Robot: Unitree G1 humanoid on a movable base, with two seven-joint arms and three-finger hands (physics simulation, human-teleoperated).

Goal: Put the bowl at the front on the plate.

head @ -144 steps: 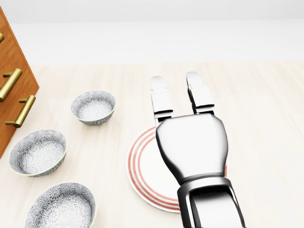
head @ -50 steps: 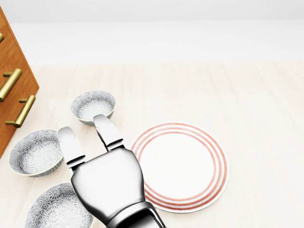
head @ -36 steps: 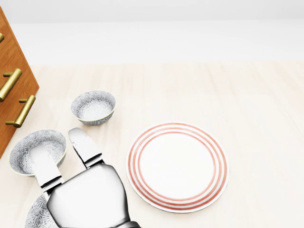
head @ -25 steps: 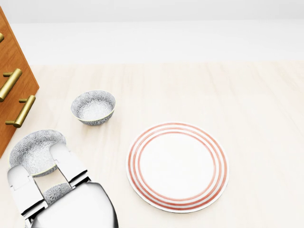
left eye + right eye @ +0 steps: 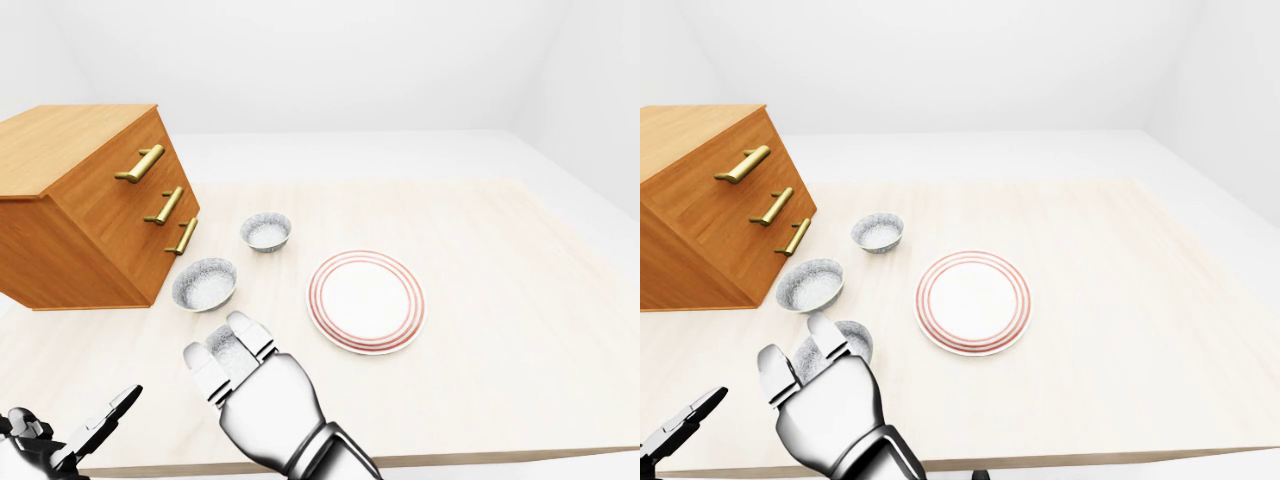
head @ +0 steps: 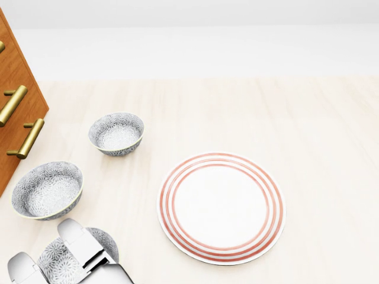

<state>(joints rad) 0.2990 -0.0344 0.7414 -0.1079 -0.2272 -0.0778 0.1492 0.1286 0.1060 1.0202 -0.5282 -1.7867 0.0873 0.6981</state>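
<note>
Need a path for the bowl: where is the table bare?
Head view: the table is bare right of the plate and above it; the plate is empty. Crowded at left: three bowls beside the drawer chest, right hand over the lowest bowl.

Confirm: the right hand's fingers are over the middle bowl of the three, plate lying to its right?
No, the head view shows the right hand over the bottom bowl; the middle bowl sits uncovered. The plate does lie to its right.
</note>
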